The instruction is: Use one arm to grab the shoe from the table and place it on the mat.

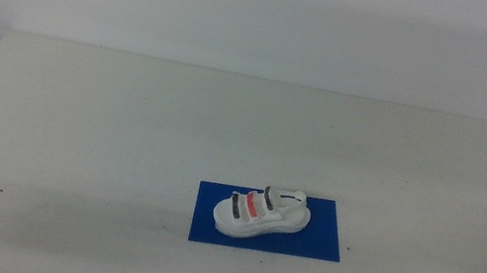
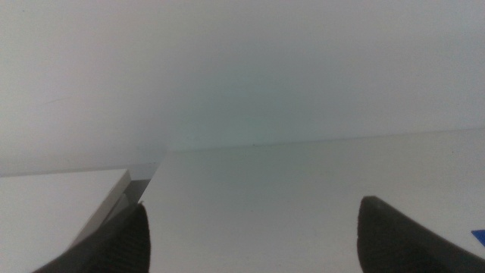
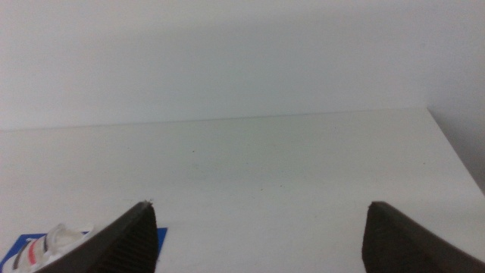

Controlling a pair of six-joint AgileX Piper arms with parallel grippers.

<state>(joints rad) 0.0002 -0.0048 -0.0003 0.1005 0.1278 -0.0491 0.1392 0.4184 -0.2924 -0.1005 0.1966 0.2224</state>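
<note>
1. While the left arm waits at the near edge and the right arm moves, the left gripper has its jaws spread wide with nothing between them, and the right gripper is released the same way.
2. Only a dark piece of the left gripper shows at the near left corner of the table.
3. The shoe lies on the blue mat, right of centre and near, straps upward.

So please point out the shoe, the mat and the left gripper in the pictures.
shoe (image 1: 260, 211), middle view, on its red strap.
mat (image 1: 321, 239), middle view, on bare blue right of the shoe.
left gripper (image 2: 250, 235), left wrist view, midway between its open jaws.
</note>
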